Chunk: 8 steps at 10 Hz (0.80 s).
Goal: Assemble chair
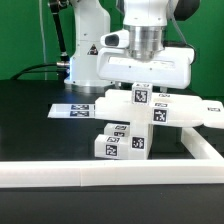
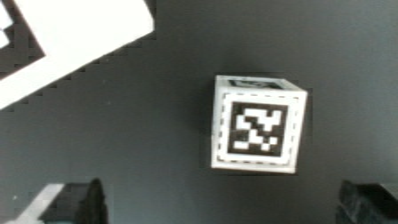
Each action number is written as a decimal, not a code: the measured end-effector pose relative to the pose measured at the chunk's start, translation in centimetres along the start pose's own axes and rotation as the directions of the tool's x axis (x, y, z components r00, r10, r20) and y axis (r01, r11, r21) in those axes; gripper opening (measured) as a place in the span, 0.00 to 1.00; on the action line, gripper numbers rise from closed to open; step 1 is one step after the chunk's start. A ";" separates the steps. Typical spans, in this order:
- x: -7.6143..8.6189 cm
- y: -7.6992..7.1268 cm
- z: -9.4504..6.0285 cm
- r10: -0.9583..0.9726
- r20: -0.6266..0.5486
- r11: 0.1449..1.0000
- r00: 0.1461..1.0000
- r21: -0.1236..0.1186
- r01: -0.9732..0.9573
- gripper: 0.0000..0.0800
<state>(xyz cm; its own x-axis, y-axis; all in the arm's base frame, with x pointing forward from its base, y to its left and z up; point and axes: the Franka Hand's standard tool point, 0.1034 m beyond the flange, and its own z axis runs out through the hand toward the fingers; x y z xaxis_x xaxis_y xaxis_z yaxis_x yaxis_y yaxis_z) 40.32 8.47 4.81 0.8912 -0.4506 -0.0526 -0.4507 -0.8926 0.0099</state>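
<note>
The chair (image 1: 132, 122) is a white blocky structure with black-and-white tags at the middle of the black table. An upright tagged piece (image 1: 140, 98) tops it, and a long bar (image 1: 185, 112) runs toward the exterior view's right. My gripper (image 1: 143, 86) hangs behind that upright piece. In the wrist view a white tagged block (image 2: 260, 125) lies beyond my gripper (image 2: 217, 205). Its dark fingers (image 2: 71, 202) stand wide apart at the frame's corners, open, with nothing between them and clear of the block. A white slab (image 2: 71, 50) shows at one corner.
The marker board (image 1: 75, 110) lies flat on the table at the exterior view's left. A long white border rail (image 1: 110, 176) runs along the front edge and turns back at the exterior view's right (image 1: 205, 148). The robot's base (image 1: 85, 50) stands behind.
</note>
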 end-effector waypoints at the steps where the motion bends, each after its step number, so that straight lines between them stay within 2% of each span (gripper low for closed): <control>1: -0.1 -0.1 0.0 0.067 0.001 0.998 0.998 -0.001 -0.067 0.81; 6: -0.1 -0.1 0.0 0.083 0.000 0.997 0.997 -0.001 -0.083 0.81; 8: -0.4 -0.1 0.4 0.081 0.003 0.997 0.997 -0.008 -0.081 0.81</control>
<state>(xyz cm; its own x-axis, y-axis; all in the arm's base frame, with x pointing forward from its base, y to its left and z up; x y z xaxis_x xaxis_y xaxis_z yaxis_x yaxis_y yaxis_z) 40.01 8.75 4.41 0.8515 -0.5216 -0.0542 -0.5212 -0.8532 0.0224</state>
